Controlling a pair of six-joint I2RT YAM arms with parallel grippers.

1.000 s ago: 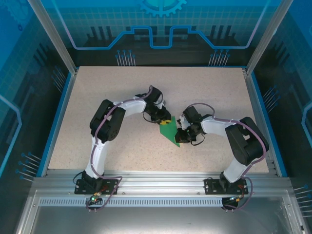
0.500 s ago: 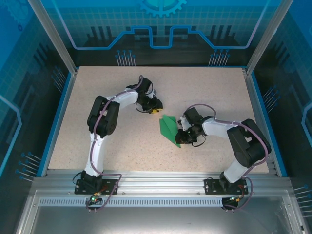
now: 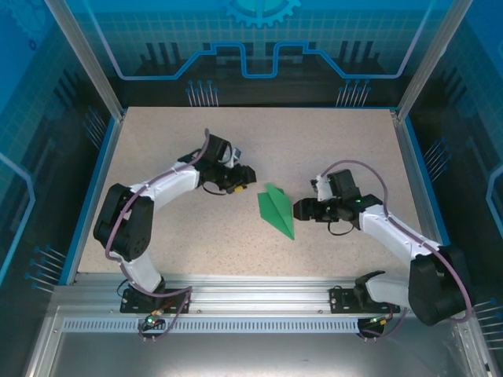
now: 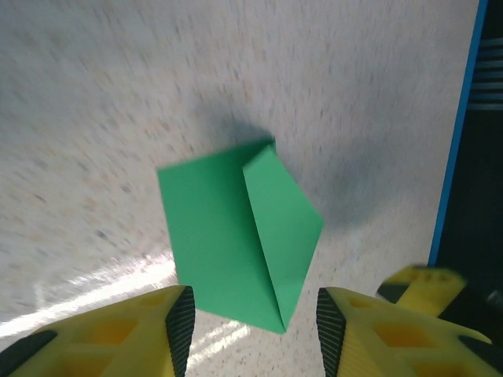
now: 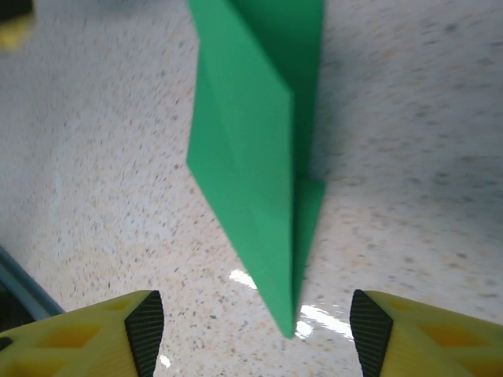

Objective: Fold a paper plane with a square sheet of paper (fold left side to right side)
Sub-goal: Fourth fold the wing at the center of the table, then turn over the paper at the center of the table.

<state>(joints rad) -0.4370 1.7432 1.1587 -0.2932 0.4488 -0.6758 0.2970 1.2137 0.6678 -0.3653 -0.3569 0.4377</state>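
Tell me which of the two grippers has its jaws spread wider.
The right gripper: its jaws stand far apart, well clear of the paper plane's tip on both sides. The left gripper is open too, with a narrower gap.

Blue patterned panels (image 3: 259, 47) are enclosing the speckled beige tabletop (image 3: 330, 141) from nine to three o'clock, aluminium rail (image 3: 259, 294) at six.

paper plane (image 3: 275, 209) between left gripper (image 3: 246, 180), right gripper (image 3: 298, 209)
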